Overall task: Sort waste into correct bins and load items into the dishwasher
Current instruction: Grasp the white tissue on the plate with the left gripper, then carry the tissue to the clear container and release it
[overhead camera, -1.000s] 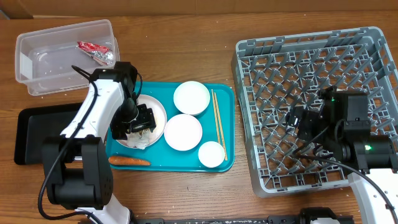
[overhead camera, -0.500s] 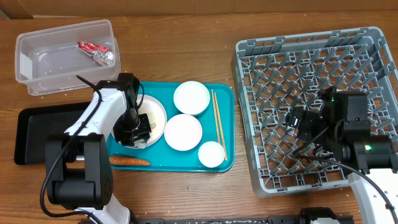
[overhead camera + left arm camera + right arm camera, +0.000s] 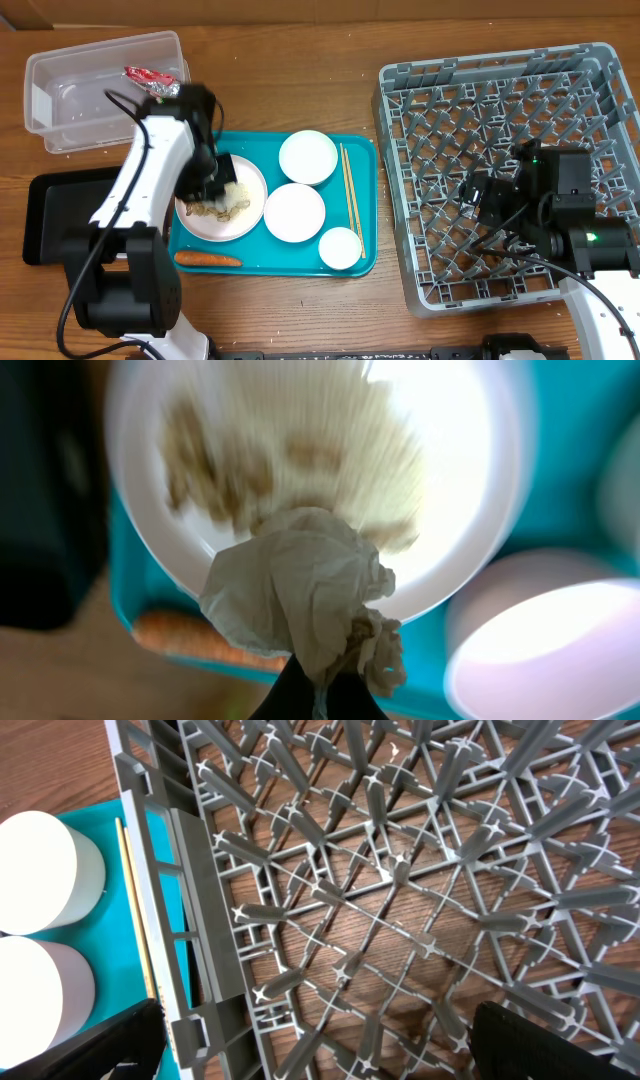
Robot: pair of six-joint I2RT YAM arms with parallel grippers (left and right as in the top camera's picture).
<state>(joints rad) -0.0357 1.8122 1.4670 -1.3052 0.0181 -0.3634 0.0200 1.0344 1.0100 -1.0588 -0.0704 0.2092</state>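
My left gripper (image 3: 318, 685) is shut on a crumpled white napkin (image 3: 300, 595), which hangs just above a white plate (image 3: 470, 490) smeared with food scraps. From overhead, the left gripper (image 3: 216, 178) hovers over the back of that plate (image 3: 200, 222) on the teal tray (image 3: 300, 263). The tray also carries two white bowls (image 3: 307, 156) (image 3: 294, 212), a small cup (image 3: 341, 247), chopsticks (image 3: 351, 200) and a carrot (image 3: 208, 259). My right gripper (image 3: 490, 200) stands open over the grey dishwasher rack (image 3: 560, 90), with nothing between its fingers (image 3: 80, 1045).
A clear plastic bin (image 3: 70, 110) at the back left holds a red-and-silver wrapper (image 3: 152, 83). A black bin (image 3: 55, 215) lies left of the tray. The rack's upright pegs (image 3: 400, 870) stand close under the right gripper.
The left gripper shut on the napkin and rose from the plate, shifting slightly toward the back. The right arm has not moved.
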